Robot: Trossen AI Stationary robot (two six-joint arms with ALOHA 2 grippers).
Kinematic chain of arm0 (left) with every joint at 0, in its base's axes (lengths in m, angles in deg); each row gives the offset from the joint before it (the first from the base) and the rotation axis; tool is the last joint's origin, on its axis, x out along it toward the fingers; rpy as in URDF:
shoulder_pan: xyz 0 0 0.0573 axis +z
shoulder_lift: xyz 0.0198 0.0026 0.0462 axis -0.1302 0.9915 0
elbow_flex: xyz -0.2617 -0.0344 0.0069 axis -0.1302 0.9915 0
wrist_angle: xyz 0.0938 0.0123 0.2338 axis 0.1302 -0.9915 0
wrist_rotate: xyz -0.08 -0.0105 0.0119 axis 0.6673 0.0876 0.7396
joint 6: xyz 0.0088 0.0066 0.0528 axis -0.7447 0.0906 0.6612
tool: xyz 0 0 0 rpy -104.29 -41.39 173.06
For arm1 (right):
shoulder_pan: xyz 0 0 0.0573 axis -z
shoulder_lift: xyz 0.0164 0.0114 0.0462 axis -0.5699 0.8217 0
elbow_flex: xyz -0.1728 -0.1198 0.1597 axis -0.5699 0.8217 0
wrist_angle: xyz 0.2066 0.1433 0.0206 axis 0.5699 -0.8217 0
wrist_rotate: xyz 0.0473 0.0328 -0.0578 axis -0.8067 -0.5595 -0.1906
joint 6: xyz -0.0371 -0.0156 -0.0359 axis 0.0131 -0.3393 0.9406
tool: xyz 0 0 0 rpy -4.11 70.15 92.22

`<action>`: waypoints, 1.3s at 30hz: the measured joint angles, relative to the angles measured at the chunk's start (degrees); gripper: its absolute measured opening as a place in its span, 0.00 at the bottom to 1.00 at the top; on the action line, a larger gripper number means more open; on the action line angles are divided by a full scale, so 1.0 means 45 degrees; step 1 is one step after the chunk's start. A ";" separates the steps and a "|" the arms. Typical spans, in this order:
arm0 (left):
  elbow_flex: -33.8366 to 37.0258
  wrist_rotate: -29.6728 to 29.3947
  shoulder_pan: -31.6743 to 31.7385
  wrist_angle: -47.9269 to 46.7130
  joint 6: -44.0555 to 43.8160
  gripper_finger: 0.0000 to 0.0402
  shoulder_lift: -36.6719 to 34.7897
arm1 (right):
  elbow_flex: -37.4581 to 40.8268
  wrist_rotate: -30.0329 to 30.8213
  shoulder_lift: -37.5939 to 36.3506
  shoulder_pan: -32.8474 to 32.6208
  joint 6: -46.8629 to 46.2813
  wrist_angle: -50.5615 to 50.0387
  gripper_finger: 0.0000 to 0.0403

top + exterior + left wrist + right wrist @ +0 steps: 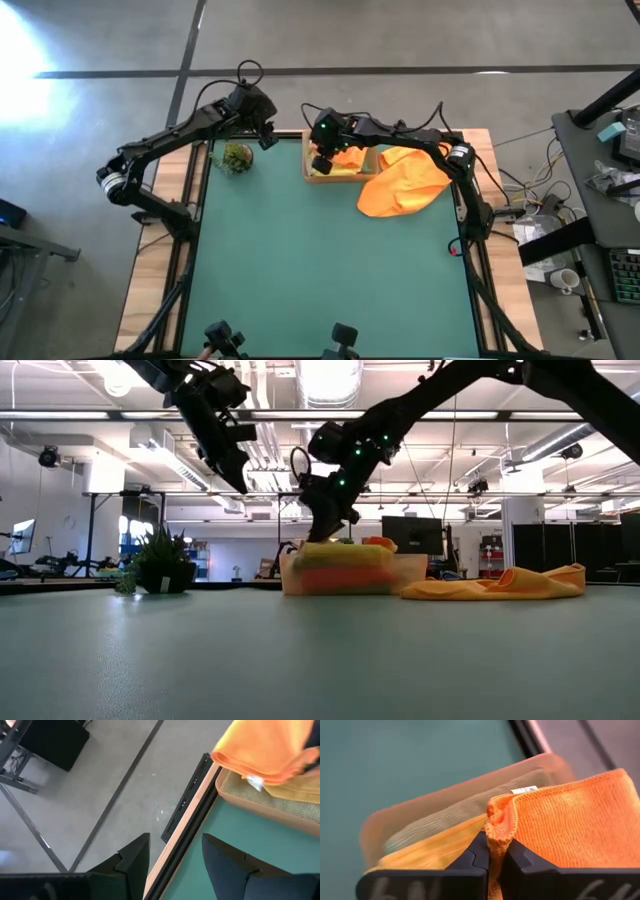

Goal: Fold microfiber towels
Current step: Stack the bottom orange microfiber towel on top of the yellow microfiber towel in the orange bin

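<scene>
The right gripper is pinching a fold of the orange towel over the tray. Soft, light, limp cloth; edge grips suit. The left gripper is hovering open.

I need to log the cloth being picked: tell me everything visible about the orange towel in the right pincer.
The orange towel is a soft, knobbly-weave cloth with a stitched hem. The right pincer pinches a bunched fold of its edge over the tray, where it rests on yellow and sage towels.
</scene>
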 joint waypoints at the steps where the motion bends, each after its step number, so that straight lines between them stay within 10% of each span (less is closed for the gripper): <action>1: 0.0000 -0.0003 0.0000 0.0003 -0.0001 0.41 0.0000 | 0.0000 -0.0276 -0.0036 -0.0028 -0.0005 -0.0165 0.02; 18: 0.0000 -0.0023 0.0000 0.0018 0.0018 0.41 0.0005 | -0.0005 -0.1625 -0.0367 -0.0668 -0.0126 -0.0762 0.04; 39: 0.0000 0.0170 -0.0005 0.0028 -0.0035 0.41 0.0005 | -0.0010 -0.1584 -0.2049 0.0416 -0.0837 -0.1894 0.49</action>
